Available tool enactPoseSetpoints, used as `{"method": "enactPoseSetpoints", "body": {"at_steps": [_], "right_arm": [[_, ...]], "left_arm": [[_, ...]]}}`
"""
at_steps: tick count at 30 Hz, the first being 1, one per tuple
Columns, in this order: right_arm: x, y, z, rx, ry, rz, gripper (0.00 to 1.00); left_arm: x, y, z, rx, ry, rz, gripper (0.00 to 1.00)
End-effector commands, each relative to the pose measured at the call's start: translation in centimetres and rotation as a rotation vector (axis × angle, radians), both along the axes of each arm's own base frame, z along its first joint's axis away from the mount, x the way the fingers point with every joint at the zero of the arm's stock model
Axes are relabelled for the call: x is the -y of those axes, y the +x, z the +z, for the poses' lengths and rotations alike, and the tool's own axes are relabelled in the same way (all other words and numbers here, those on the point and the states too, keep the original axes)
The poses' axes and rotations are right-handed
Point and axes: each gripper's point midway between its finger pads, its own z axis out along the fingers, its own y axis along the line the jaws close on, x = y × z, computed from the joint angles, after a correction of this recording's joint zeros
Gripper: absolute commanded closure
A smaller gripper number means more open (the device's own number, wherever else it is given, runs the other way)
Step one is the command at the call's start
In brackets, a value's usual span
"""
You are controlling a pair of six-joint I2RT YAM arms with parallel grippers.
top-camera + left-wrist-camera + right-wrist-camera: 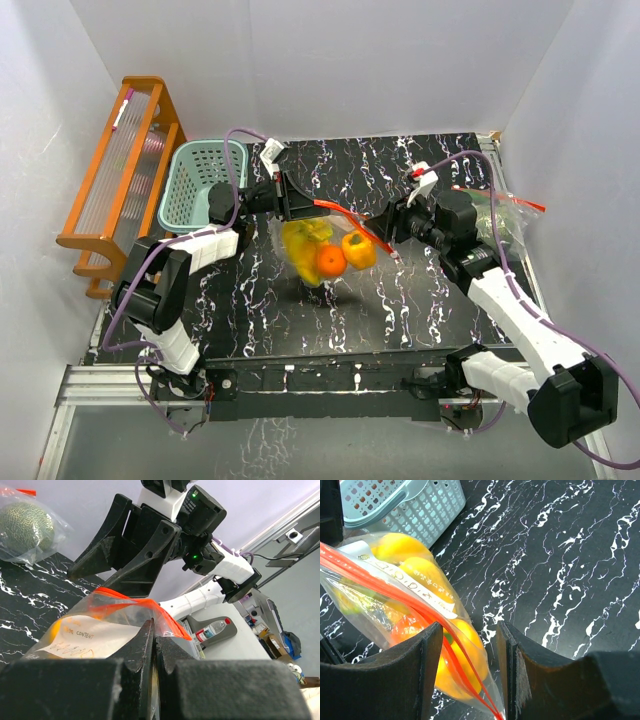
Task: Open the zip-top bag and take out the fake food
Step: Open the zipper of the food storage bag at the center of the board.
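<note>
Tightly pinched together, the left gripper (154,630) clamps the orange zip edge of the zip-top bag (95,630). The right gripper (469,635) stands parted around that same strip, not clamping. The fake food (330,258) sags inside the bag, over the black marbled table (420,290) beside a teal basket (195,185).

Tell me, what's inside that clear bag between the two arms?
Through the bag show a round orange, a yellow-orange pepper and yellow bananas. A white label hides part of them; greenish bits behind are too blurred to name.
</note>
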Motion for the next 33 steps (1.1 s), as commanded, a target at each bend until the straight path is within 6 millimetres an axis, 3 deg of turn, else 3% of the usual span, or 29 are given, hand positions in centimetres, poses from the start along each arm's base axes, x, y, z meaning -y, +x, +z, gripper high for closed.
{"method": "enactPoseSetpoints", "body": {"at_steps": [1,4,9,16,20,23,27,30,33], "right_arm": [[-0.6,0.9,1.8,0.09,0.032,0.021,0.5],[-1.1,1.1,0.9,0.071,0.043,0.04,0.5],[-1.6,1.5,1.0,0.078,0.057,0.053,0.55],[-0.9,1.9,2.1,0.104,0.043,0.013,0.9],[0.2,1.9,3.6,0.126,0.063,-0.058,0.93],[0.7,1.6,5.2,0.154,0.076,-0.084,0.92],[2.3,2.5,5.6,0.1,0.039,-0.191,0.92],[3.7,3.1,4.4,0.018,0.001,-0.29,0.92],[4.8,3.4,4.2,-0.043,0.004,-0.376,0.92]], "left_arm": [[0.0,-1.6,3.8,0.133,-0.073,-0.022,1.0],[0.5,-1.8,3.8,0.126,-0.082,-0.049,1.0],[1.1,-1.9,3.3,0.102,-0.089,-0.085,1.0],[1.4,-1.7,2.6,0.092,-0.065,-0.087,1.0],[1.7,-1.1,1.6,0.076,-0.032,-0.076,0.99],[2.1,0.2,0.4,0.052,0.013,-0.018,0.65],[2.3,3.1,-2.4,0.007,0.184,0.172,0.42],[1.3,4.8,-3.0,0.026,0.305,0.336,0.31],[0.3,5.3,-2.8,0.039,0.355,0.431,0.29]]}}
